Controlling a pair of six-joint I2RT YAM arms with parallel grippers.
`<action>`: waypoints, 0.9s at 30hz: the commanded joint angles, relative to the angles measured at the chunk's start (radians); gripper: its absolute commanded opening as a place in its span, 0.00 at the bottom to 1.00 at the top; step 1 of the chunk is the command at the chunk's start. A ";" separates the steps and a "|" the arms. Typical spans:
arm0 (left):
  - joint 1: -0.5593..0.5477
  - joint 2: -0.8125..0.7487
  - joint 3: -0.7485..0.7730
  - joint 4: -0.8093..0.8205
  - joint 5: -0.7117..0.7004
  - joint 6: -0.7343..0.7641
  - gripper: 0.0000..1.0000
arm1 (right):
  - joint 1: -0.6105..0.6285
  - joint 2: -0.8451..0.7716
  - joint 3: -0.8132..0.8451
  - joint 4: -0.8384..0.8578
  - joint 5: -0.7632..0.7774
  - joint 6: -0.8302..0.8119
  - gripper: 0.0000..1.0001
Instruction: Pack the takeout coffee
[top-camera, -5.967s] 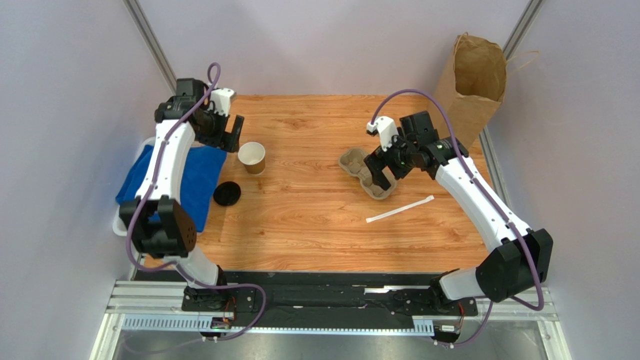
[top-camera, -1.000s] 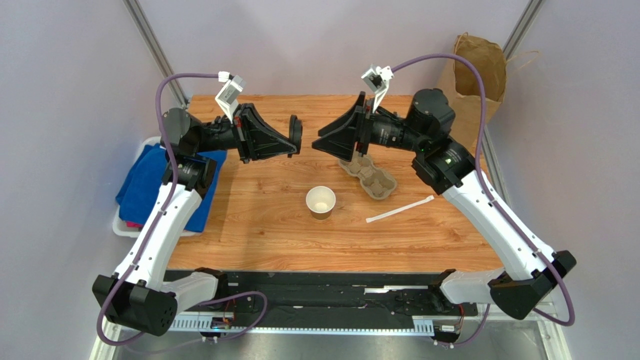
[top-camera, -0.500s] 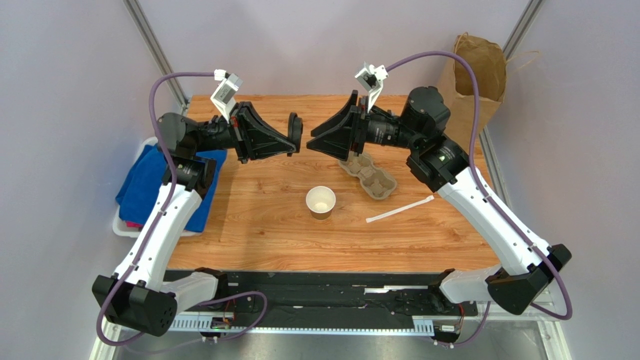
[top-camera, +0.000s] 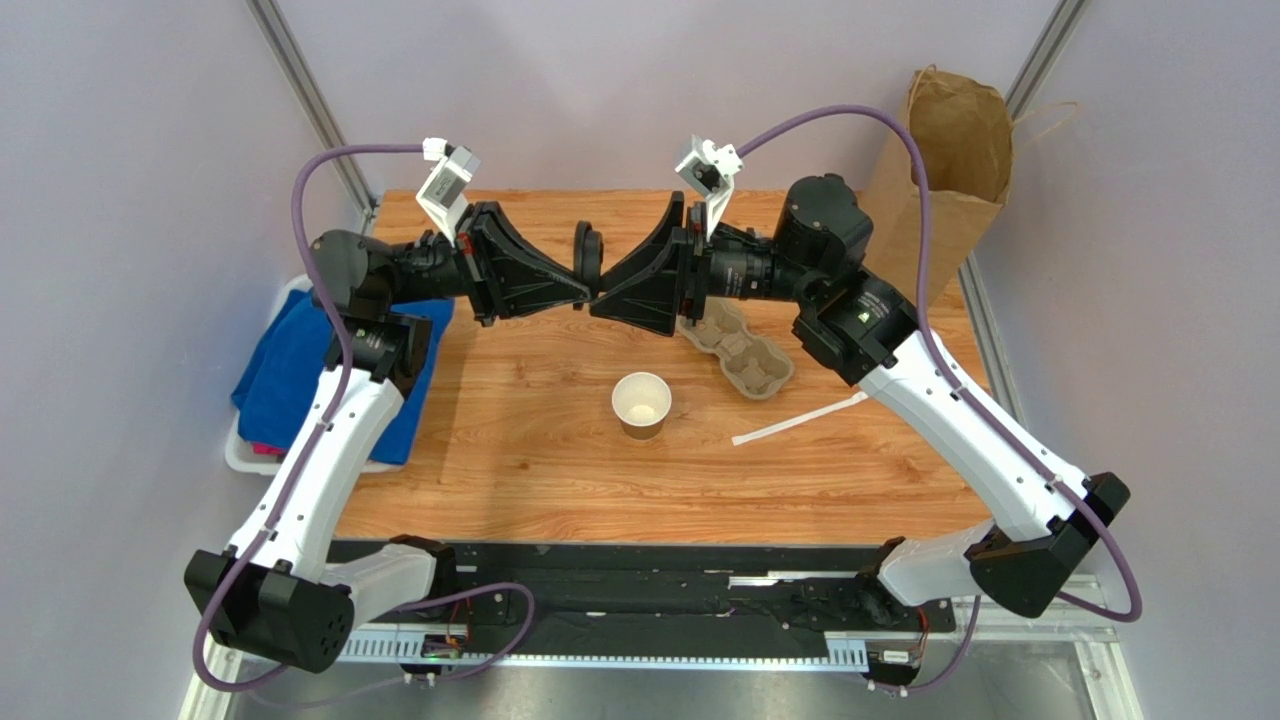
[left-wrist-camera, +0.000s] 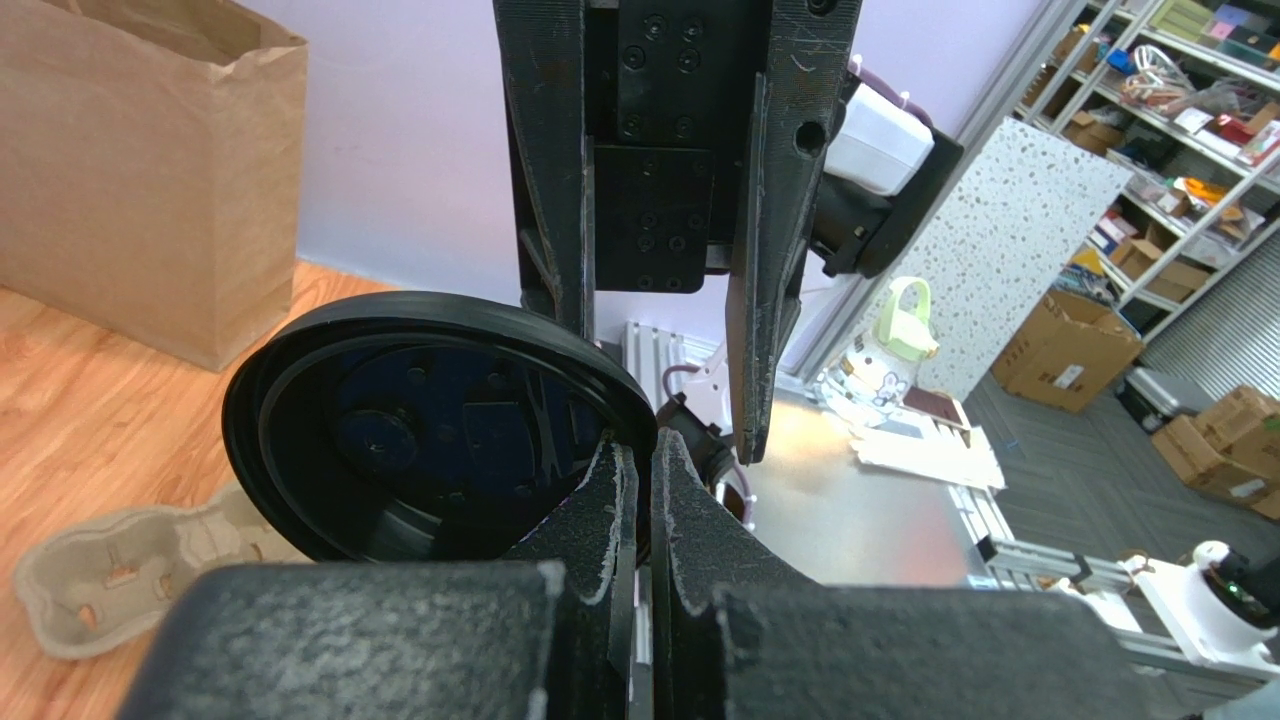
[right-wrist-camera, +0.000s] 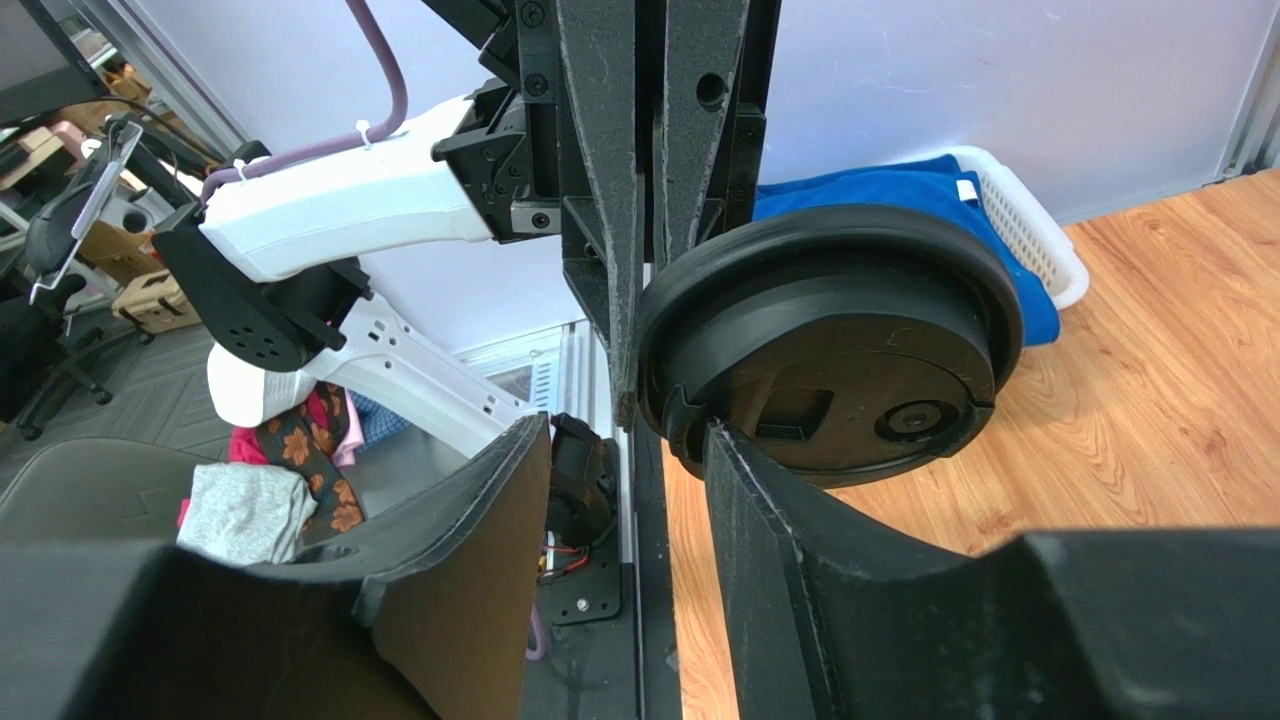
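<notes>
The takeout coffee cup (top-camera: 642, 405) stands upright and uncovered at the table's middle, white inside. Its round black lid (top-camera: 588, 243) is up in the air above the table's back half, held on edge. My left gripper (left-wrist-camera: 646, 450) is shut on the rim of the lid (left-wrist-camera: 436, 428). Facing it tip to tip, my right gripper (right-wrist-camera: 616, 450) is open. The near edge of the lid (right-wrist-camera: 834, 360) and the left gripper's fingers (right-wrist-camera: 601, 180) lie in the gap between the right jaws. Neither right finger visibly presses on the lid.
A tall brown paper bag (top-camera: 947, 165) stands open at the back right corner. A moulded pulp cup tray (top-camera: 736, 348) lies right of the cup, a white stick (top-camera: 800, 419) in front of it. A white basket with blue cloth (top-camera: 323, 368) sits off the left edge.
My right gripper has moved left until its tips meet the left gripper and the lid, its jaws narrowing a lot. The left arm has moved up and to the right, and the cup now stands nearer the table's middle.
</notes>
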 joint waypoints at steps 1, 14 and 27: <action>-0.006 -0.026 -0.007 0.056 0.003 -0.005 0.00 | 0.003 0.006 0.045 0.013 0.025 -0.018 0.48; -0.011 -0.019 -0.013 0.093 0.017 -0.022 0.00 | -0.071 0.035 0.060 0.113 0.023 0.144 0.39; -0.013 0.012 0.042 0.094 -0.014 -0.023 0.00 | -0.036 0.017 -0.001 0.124 0.020 0.147 0.34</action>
